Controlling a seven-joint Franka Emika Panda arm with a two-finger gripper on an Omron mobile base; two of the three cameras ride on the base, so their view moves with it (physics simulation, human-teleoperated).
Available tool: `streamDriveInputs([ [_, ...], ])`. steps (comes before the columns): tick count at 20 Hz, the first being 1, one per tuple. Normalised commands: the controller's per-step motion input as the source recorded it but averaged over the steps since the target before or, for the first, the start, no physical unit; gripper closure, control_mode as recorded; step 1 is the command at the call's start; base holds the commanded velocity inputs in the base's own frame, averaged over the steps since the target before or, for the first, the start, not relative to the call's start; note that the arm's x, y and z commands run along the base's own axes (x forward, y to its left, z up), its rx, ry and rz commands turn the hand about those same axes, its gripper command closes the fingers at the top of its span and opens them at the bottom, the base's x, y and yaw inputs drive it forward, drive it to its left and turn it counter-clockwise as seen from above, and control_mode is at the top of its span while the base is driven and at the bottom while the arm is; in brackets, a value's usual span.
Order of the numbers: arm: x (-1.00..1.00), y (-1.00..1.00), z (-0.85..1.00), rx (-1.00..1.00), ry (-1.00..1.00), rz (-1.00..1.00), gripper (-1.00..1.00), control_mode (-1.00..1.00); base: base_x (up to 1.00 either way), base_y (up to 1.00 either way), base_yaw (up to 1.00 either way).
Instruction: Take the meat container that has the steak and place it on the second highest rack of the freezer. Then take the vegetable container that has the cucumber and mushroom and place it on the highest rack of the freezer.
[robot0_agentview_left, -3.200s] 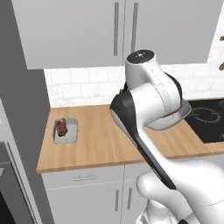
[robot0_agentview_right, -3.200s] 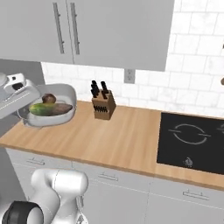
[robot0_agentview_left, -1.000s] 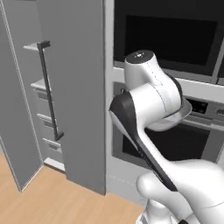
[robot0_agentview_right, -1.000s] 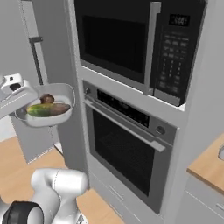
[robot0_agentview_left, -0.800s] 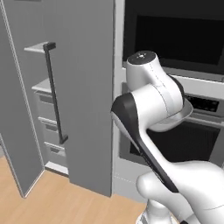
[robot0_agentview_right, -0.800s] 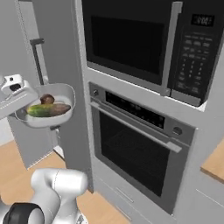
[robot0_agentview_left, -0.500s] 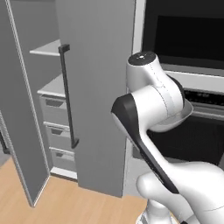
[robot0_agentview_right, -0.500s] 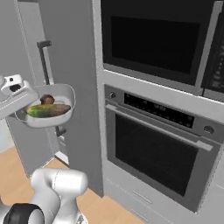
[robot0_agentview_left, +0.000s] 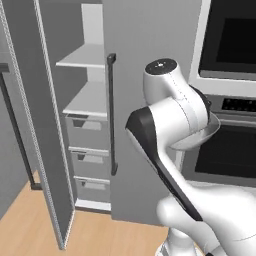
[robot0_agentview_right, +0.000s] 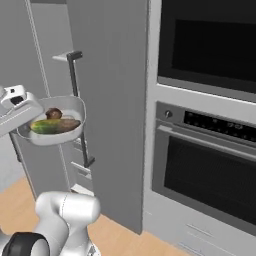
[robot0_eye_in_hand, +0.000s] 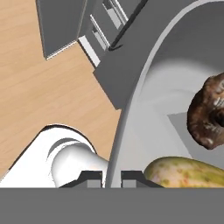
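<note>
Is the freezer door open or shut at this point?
Open. The freezer door stands swung outward, baring two racks and drawers inside.

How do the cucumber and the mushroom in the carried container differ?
The cucumber is long, green-yellow and lies flat across the vegetable container; the mushroom is small, rounded, dark brown and sits behind it. Both rest in that container, whose rim the pincer has clamped.

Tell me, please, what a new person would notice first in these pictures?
First, the vegetable container with a cucumber and a mushroom, held up by its rim in the shut hand at the left of the right base view. Next, the freezer's open door, with bare racks behind it.
</note>
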Motion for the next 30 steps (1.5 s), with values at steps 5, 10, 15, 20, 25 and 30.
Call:
streamDriveInputs([
  [5,0.00,0.00,0.00,0.00,0.00,0.00,1.00,1.00,0.44,0.88,-0.28],
  [10,0.00,0.00,0.00,0.00,0.00,0.00,1.00,1.00,0.14,0.66,-0.31],
  [15,0.00,0.00,0.00,0.00,0.00,0.00,1.00,1.00,0.14,0.23,-0.21],
  [20,0.00,0.00,0.00,0.00,0.00,0.00,1.00,1.00,0.48,0.37,-0.08],
  [25,0.00,0.00,0.00,0.00,0.00,0.00,1.00,1.00,0.52,0.34,0.00],
  [30,0.00,0.00,0.00,0.00,0.00,0.00,1.00,1.00,0.61,0.17,0.00],
])
